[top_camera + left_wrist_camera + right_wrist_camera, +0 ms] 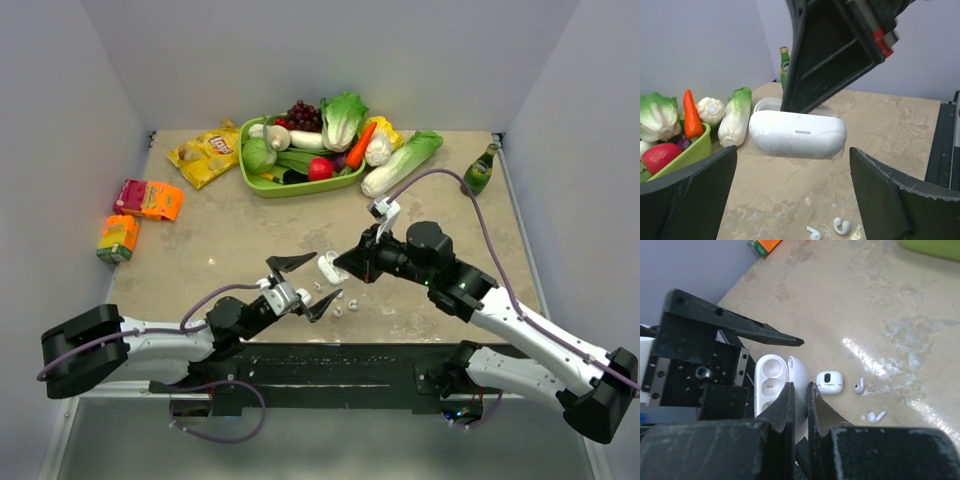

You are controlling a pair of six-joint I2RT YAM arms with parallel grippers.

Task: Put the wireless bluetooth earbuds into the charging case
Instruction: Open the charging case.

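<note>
Your right gripper (800,388) is clamped on just the lid of the charging case (797,134), so a nudge from your wide-open left gripper (305,284) could twist it loose over the earbuds (842,226) on the worktop (230,240).

The right pincer (801,388) hides part of the charging case; 1 earbud (814,233) is cropped below.

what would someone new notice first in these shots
The white charging case, lid open, is held off the table near its middle by the right gripper, fingers clamped on it. The left gripper faces it with fingers spread wide, and tiny white earbuds lie loose on the table below. At the far edge, a green tray heaped with toy vegetables adds the colour.
</note>
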